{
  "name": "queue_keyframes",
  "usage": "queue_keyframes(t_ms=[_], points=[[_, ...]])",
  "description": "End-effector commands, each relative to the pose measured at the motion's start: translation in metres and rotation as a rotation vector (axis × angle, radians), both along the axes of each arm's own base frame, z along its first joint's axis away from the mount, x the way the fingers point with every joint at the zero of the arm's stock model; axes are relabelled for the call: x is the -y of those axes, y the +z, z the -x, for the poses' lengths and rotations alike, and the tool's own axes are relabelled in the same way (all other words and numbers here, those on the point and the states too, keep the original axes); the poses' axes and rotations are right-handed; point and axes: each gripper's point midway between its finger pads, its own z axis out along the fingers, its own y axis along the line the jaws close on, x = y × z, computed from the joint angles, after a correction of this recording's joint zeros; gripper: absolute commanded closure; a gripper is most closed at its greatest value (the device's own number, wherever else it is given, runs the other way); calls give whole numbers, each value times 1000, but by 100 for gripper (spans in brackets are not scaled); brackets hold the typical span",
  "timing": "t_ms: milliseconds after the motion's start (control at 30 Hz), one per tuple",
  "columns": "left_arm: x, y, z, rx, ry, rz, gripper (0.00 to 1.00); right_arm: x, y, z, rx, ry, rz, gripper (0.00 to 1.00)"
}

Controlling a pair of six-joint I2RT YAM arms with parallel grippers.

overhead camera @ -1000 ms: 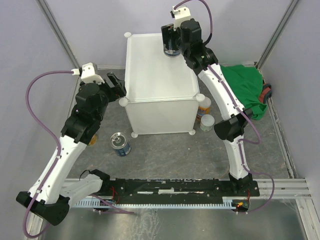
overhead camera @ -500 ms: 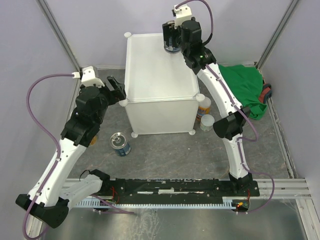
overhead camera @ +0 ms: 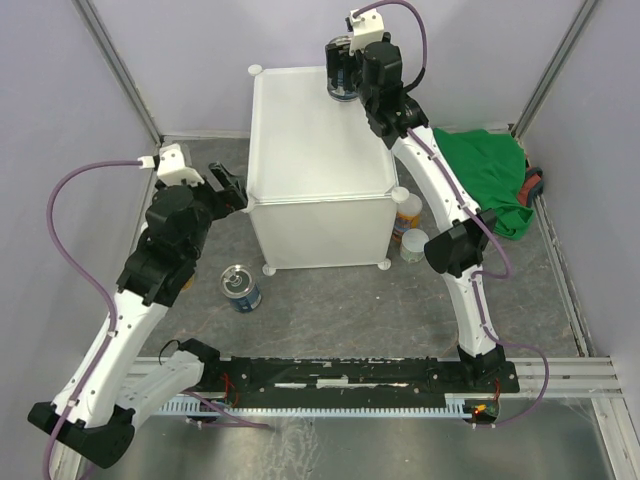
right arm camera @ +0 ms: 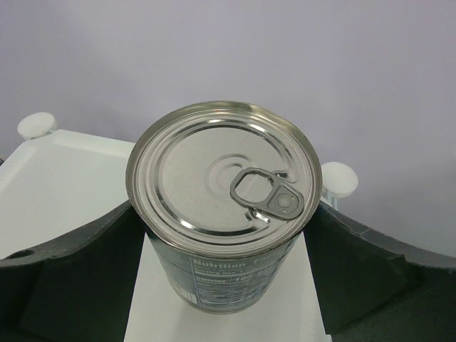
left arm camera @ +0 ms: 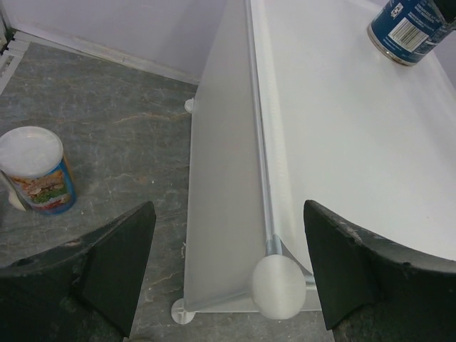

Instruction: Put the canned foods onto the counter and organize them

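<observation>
My right gripper (overhead camera: pixel 341 85) is shut on a blue-labelled can (overhead camera: pixel 340 80) with a silver pull-tab top (right arm camera: pixel 222 178). It holds the can over the far right corner of the white counter (overhead camera: pixel 310 140), slightly tilted, between both fingers (right arm camera: pixel 85 271). That can also shows in the left wrist view (left arm camera: pixel 412 32). My left gripper (overhead camera: pixel 228 185) is open and empty, level with the counter's near left corner knob (left arm camera: pixel 279 286). A second blue can (overhead camera: pixel 240 287) stands on the floor in front of the counter. A white-lidded colourful can (left arm camera: pixel 37 169) stands on the floor at the left.
Two more cans stand on the floor at the counter's right side, one orange-labelled (overhead camera: pixel 407 213) and one pale (overhead camera: pixel 415 245). A green cloth (overhead camera: pixel 490 180) lies beyond them against the right wall. Grey floor (overhead camera: pixel 330 300) surrounds the counter, and walls close in the sides.
My right gripper has carried the blue can further back, toward the counter's far right corner. My left arm has moved slightly closer to the counter's near left corner.
</observation>
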Motion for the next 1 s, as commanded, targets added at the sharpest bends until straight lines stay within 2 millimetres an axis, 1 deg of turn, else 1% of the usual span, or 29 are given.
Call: queue_keyframes(t_ms=[0, 167, 267, 300, 333, 367, 500, 833, 967], points=[[-7, 10, 8, 50, 21, 19, 10, 2, 69, 7, 191, 26, -111, 51], [-15, 8, 20, 51, 41, 39, 10, 3, 73, 12, 193, 34, -120, 29], [-19, 4, 25, 43, 57, 43, 9, 5, 76, 16, 192, 33, -123, 22], [-21, 3, 26, 40, 63, 43, 9, 5, 78, 18, 195, 35, -126, 18], [-22, 2, 27, 39, 65, 46, 9, 6, 84, 21, 205, 36, -133, 15], [-22, 2, 29, 39, 67, 50, 9, 6, 76, 19, 187, 36, -126, 12], [-25, 0, 33, 36, 78, 62, 9, 6, 76, 23, 178, 46, -130, 0], [-28, 3, 39, 47, 84, 86, 9, 7, 81, 35, 169, 60, -139, 1], [-28, 3, 40, 49, 85, 92, 9, 9, 88, 44, 173, 62, -132, 1]])
